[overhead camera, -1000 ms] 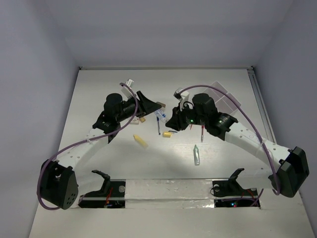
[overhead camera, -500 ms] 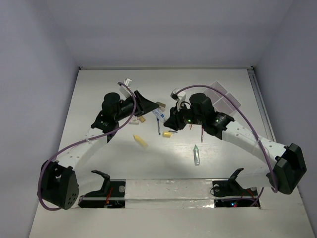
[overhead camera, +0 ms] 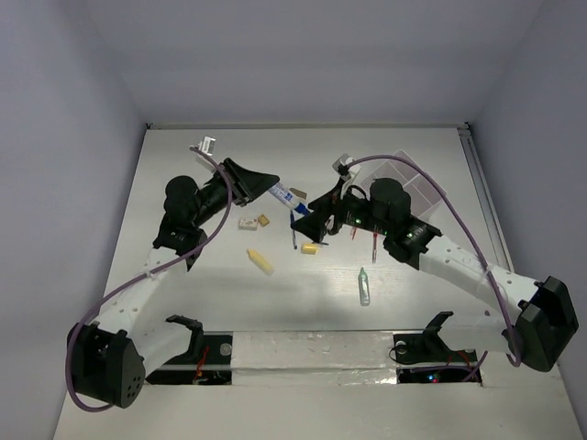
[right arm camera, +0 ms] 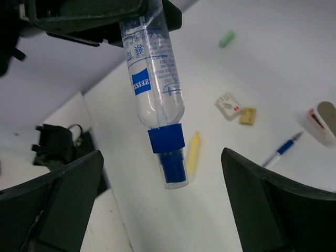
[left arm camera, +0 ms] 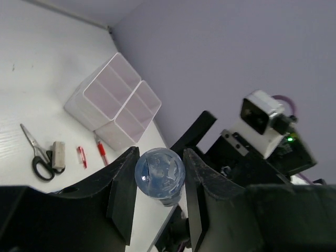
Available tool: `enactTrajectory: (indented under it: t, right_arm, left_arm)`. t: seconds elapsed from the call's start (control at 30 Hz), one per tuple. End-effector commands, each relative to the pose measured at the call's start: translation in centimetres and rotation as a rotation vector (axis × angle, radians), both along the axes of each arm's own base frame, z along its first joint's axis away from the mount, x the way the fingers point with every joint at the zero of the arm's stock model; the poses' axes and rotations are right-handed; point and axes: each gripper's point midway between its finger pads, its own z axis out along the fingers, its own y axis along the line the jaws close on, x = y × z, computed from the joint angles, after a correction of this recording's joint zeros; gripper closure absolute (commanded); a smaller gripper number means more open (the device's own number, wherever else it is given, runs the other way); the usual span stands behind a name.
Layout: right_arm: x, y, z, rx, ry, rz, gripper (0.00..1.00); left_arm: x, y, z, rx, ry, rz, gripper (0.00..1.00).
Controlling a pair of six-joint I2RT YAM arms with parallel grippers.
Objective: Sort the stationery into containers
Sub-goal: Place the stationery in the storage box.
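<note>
My left gripper (overhead camera: 266,184) is shut on a clear tube (overhead camera: 283,193) with a blue label, held above the table. In the left wrist view its round base (left arm camera: 160,174) sits pinched between the fingers (left arm camera: 124,195). Its blue cap (right arm camera: 167,146) points toward my right gripper (overhead camera: 315,211), which stands open just past the cap without touching it. The right fingers (right arm camera: 65,202) are spread wide on either side. The white divided container (overhead camera: 414,184) stands at the back right, and also shows in the left wrist view (left arm camera: 115,97).
On the table lie two yellow sticks (overhead camera: 261,261) (overhead camera: 309,247), two small erasers (overhead camera: 247,221), a blue pen (overhead camera: 293,235), red pens (overhead camera: 374,247) and a pale green marker (overhead camera: 364,286). Black-handled scissors (left arm camera: 35,153) lie near the container.
The right gripper has opened and let go of the tube. The left arm has drawn back to the left and up with the tube still in its grip.
</note>
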Motion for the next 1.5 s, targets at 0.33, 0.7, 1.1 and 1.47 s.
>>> enactTrajectory:
  t: [0.33, 0.7, 1.1, 1.47]
  right_arm:
    - [-3.5, 3.0, 7.7, 0.574, -0.019, 0.181, 0.01]
    - [-1.7, 3.1, 10.5, 0.707, -0.043, 0.131, 0.25]
    - [-1.3, 3.9, 11.7, 0.716, -0.056, 0.153, 0.49]
    - [-0.9, 4.8, 10.6, 0.692, -0.003, 0.164, 0.58]
  left_arm:
    - [-3.7, 3.5, 6.4, -0.363, -0.247, 0.107, 1.00]
    - [-5.0, 3.9, 6.2, -0.402, -0.264, 0.116, 1.00]
    - [-5.6, 3.6, 5.9, -0.408, -0.263, 0.099, 1.00]
    - [-5.8, 4.0, 6.6, -0.420, -0.290, 0.117, 1.00]
